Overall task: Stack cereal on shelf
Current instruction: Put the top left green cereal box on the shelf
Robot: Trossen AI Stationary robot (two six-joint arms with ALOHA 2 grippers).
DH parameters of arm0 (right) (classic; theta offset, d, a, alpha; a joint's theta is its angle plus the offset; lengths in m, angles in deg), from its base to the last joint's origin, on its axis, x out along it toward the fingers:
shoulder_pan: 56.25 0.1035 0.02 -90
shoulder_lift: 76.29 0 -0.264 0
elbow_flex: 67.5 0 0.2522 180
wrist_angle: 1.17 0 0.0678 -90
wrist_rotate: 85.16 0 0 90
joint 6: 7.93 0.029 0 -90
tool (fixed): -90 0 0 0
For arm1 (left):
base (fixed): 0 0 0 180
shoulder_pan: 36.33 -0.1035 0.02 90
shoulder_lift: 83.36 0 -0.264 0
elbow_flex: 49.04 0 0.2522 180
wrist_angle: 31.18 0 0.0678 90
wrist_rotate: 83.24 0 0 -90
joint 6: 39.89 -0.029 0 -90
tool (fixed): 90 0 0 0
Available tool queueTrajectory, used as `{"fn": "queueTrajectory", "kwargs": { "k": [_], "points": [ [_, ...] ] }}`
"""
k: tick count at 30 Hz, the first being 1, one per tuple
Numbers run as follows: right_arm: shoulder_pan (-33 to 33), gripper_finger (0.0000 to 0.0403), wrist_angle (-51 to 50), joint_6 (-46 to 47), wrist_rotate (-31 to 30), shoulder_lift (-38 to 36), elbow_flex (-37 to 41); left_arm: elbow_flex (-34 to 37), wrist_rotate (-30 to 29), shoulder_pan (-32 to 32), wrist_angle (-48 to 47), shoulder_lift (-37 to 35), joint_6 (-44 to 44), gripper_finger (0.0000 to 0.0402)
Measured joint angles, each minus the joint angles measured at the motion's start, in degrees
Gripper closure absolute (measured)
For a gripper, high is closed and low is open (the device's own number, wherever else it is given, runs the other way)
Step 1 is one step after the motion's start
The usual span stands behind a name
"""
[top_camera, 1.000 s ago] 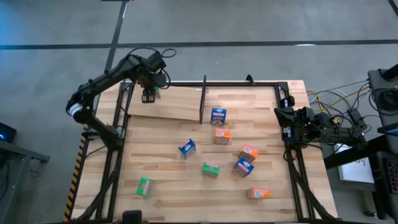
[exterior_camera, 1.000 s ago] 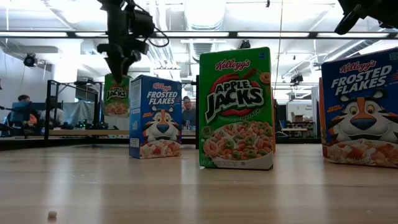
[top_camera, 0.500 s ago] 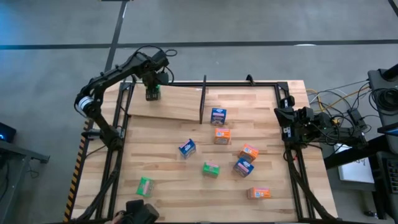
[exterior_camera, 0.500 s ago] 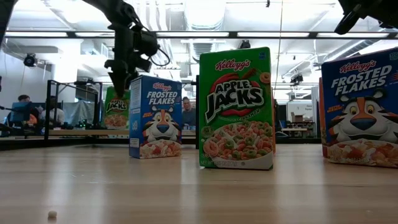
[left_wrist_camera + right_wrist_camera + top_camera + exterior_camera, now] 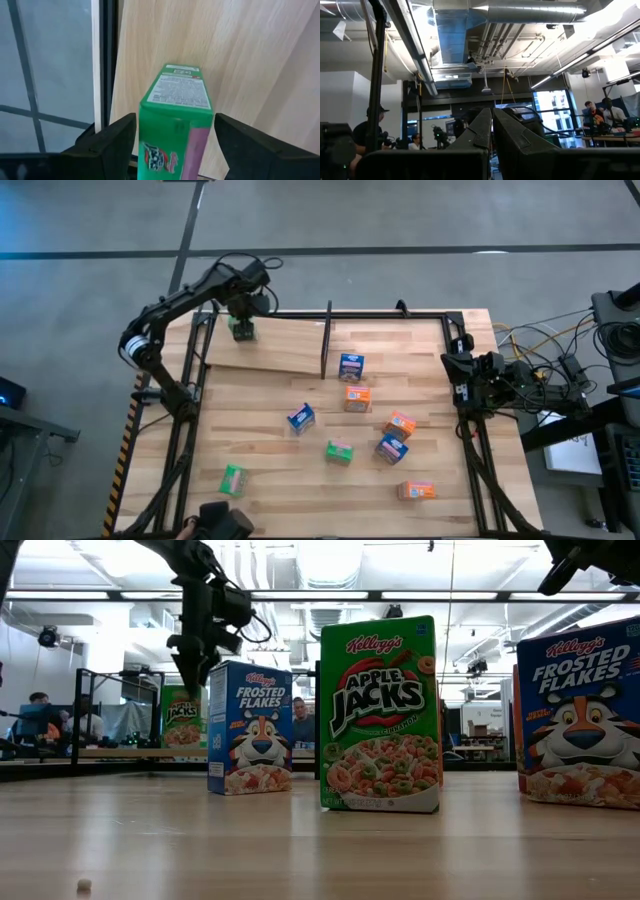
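Note:
My left gripper [image 5: 241, 322] [image 5: 175, 147] is over the far-left corner of the shelf [image 5: 275, 348], a light plank panel with a black frame and an upright divider rod [image 5: 326, 340]. It is part open around a green cereal box [image 5: 241, 332] [image 5: 180, 718]. Eight more small boxes stand scattered on the tabletop, among them blue [image 5: 351, 365], orange [image 5: 357, 397], green [image 5: 339, 451] and another green [image 5: 233, 481]. My right gripper [image 5: 462, 377] waits at the table's right edge, its fingers [image 5: 492, 125] shut and pointing up into the room. My left gripper has the green cereal box between its two open fingers [image 5: 112, 142], one on each side of the box's upper part [image 5: 172, 135]. The fingers come from above, pointing down. The box stands upright with its bottom end at the shelf panel [image 5: 235, 65].
The low view shows a blue box [image 5: 250, 730], a green box [image 5: 380, 715] and another blue box [image 5: 580, 715] close to the camera. Black frame rails [image 5: 470, 470] run along the table's left and right sides. A dark object [image 5: 225, 522] sits at the near edge. People are in the room behind.
My left gripper moved a little toward the far edge and came down with the green box. The box hung higher a second ago and now stands low at the shelf panel's far-left corner.

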Motion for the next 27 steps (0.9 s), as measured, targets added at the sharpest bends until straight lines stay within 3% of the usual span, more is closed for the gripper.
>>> {"fn": "queueTrajectory", "kwargs": {
  "k": [10,18,23,27],
  "points": [
    [0.0,0.0394,0.0,0.0,0.0,0.0,-0.01,-4.29,0.94,0.93,-1.29,-5.56,5.89,0.0148],
    [0.01,0.0394,0.02,0.0,0.0,0.0,-0.01,-5.83,16.35,3.17,3.4,-9.26,20.73,0.015],
    [0.01,0.0394,0.01,0.0,-0.01,0.0,0.0,-2.88,16.56,5.59,3.54,-9.43,26.98,0.0163],
    [-0.01,0.0394,0.02,-0.07,0.0,0.0,-0.01,1.42,12.03,7.03,4.84,-9.43,29.64,0.0174]
  ]
}}
